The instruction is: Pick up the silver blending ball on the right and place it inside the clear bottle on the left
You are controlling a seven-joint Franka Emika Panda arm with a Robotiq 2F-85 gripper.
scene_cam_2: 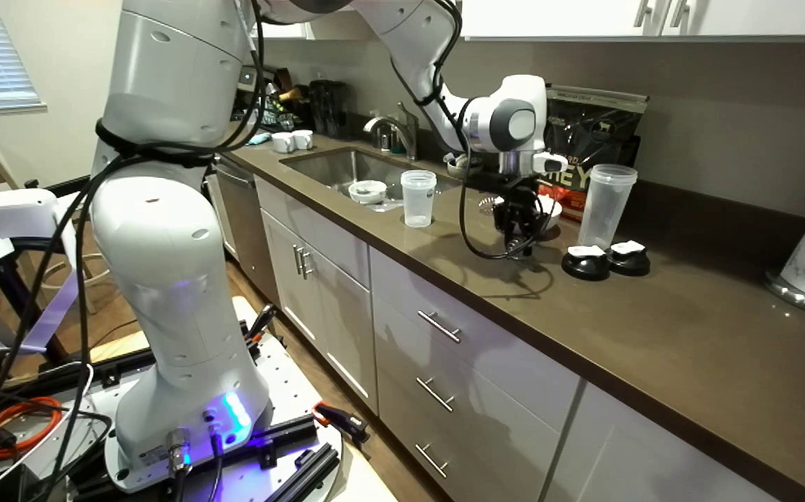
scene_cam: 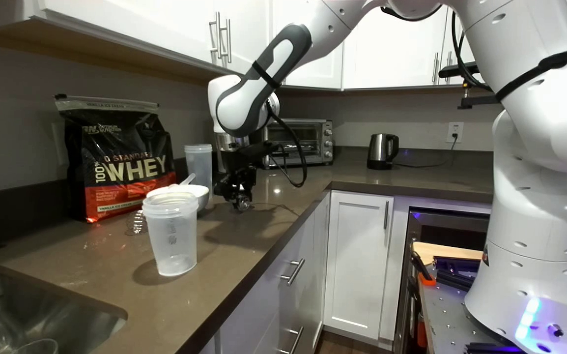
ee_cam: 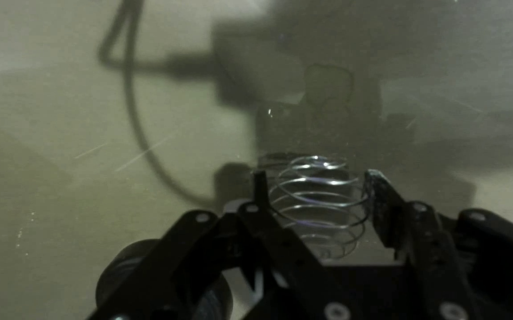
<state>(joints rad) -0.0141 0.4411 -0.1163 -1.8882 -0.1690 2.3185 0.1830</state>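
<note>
The silver blending ball (ee_cam: 318, 202), a wire coil, sits between my gripper's two fingers (ee_cam: 314, 177) in the wrist view. The right finger touches its side and the left finger lies against or very close to it. In both exterior views the gripper (scene_cam: 237, 195) (scene_cam_2: 520, 237) points down low over the counter, with the ball (scene_cam: 243, 203) at its tips. I cannot tell whether the ball still touches the counter. The clear bottle (scene_cam: 171, 241) (scene_cam_2: 418, 201) stands upright and open near the sink, apart from the gripper.
Another clear bottle (scene_cam: 199, 164) (scene_cam_2: 606, 206) stands by the black-and-red whey bag (scene_cam: 121, 157). A white bowl (scene_cam: 200, 194) with a scoop and a second wire ball (scene_cam: 137, 223) lie behind the bottle. Two black lids (scene_cam_2: 586, 265) (scene_cam_2: 628, 259) sit beside the gripper. The sink (scene_cam: 42, 295) is near.
</note>
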